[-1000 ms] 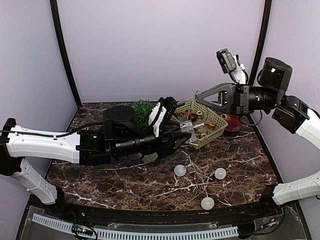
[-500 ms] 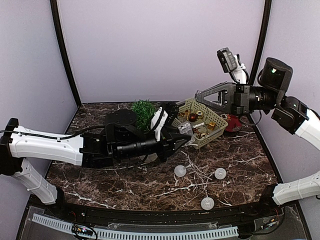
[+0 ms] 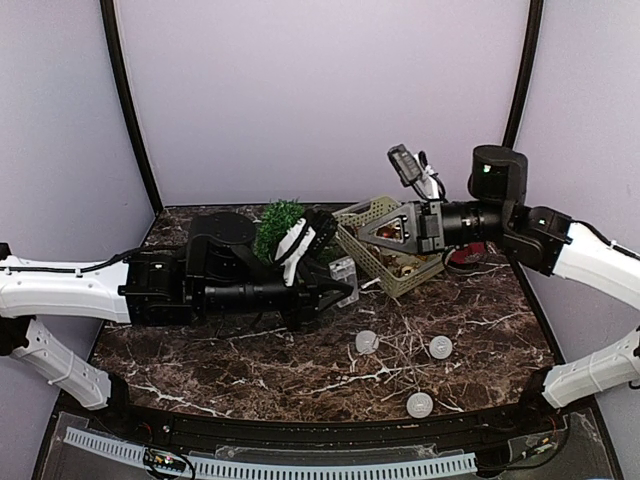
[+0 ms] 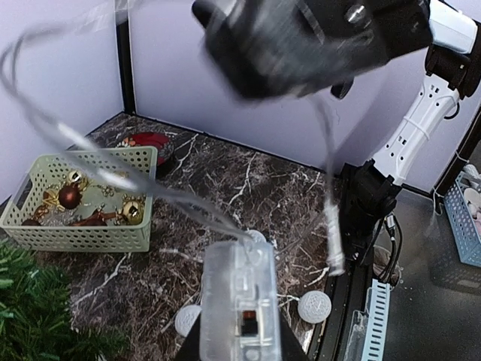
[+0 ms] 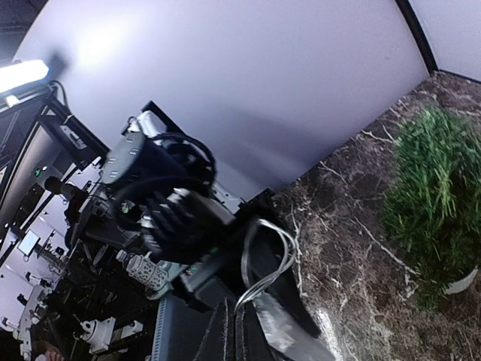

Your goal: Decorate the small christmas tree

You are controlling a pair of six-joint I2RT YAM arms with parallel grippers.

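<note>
Green small christmas tree [image 3: 278, 222] upright

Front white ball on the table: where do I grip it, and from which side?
Likely across its middle, straight down from above: the ball is round, lies free on the table, and nothing stands close beside it.

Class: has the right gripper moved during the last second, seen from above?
Yes. The right gripper swung left and lower, away from the right corner post, toward the small christmas tree.
</note>
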